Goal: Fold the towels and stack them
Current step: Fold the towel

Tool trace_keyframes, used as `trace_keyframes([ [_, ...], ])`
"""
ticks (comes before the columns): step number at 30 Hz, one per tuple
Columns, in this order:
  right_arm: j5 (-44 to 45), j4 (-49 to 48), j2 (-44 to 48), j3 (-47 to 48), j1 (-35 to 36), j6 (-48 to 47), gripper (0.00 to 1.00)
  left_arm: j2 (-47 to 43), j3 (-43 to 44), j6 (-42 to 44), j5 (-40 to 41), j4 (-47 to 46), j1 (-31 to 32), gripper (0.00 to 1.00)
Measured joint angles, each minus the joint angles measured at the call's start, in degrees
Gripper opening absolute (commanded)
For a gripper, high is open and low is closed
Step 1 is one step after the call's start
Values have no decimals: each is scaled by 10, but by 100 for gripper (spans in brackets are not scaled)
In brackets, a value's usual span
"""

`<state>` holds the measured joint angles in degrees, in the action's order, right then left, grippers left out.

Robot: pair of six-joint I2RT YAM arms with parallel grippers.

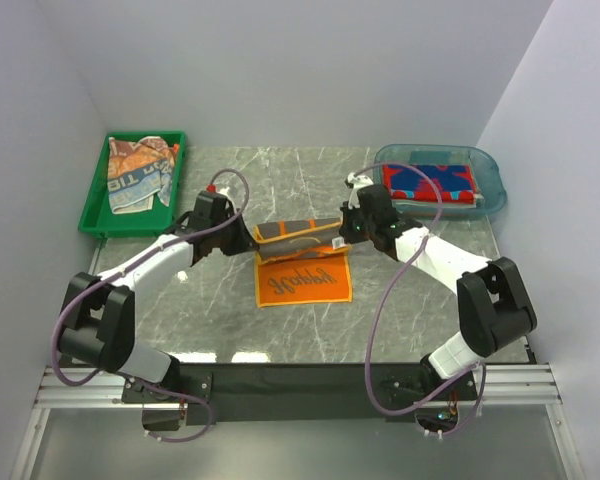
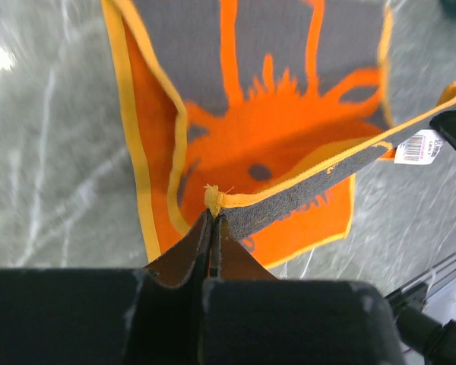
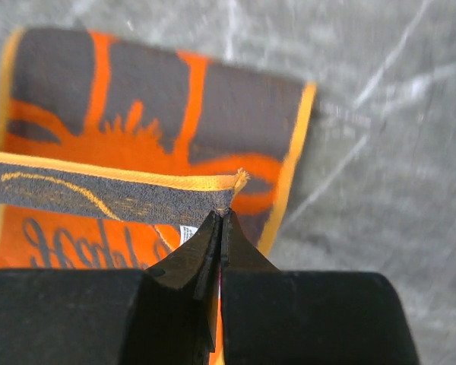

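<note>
Pinching one corner each, the left claw [image 1: 252, 237] and the right claw [image 1: 346, 232] are both fully closed on the orange and grey towel [image 1: 302, 278]. They hold its far hem lifted off the desk [image 1: 280, 175]. Both wrist views show the tips pressed together over a yellow-trimmed corner, with no gap between the fingers.

The held hem runs straight across from left to right between the two claws and looks fairly taut. The rest of the towel hangs from it and spreads flat on the desk toward the robot, lettered side up. Its free hem is the edge nearest the arm bases.

The fold therefore turns on a single direction. The free hem lies on the near side of both claws and parallel to the line between them, and neither arm is clearly closer to it. In my judgement the next move is for both claws to travel together toward the bases, keeping level so that the hems meet squarely.

The other towels sit well apart from this one: a crumpled heap in the green tray [image 1: 92, 205] at far left, and a red towel [image 1: 430, 183] in the blue tub [image 1: 492, 180] at far right.
</note>
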<state>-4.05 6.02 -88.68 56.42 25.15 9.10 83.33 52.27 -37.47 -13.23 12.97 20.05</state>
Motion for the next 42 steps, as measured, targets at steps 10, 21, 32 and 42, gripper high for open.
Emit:
trace_keyframes([
  [10,-18,-24,33,-97,10,64,0,-32,-61,-28,37,-1,29,1],
  [21,-16,-31,34,-94,10,80,0,-14,2,-22,76,33,30,1],
  [32,-12,-52,57,-152,7,97,44,-15,-52,-24,83,32,45,18],
  [42,-9,-23,166,-198,21,112,54,-91,-135,-58,87,43,122,78],
])
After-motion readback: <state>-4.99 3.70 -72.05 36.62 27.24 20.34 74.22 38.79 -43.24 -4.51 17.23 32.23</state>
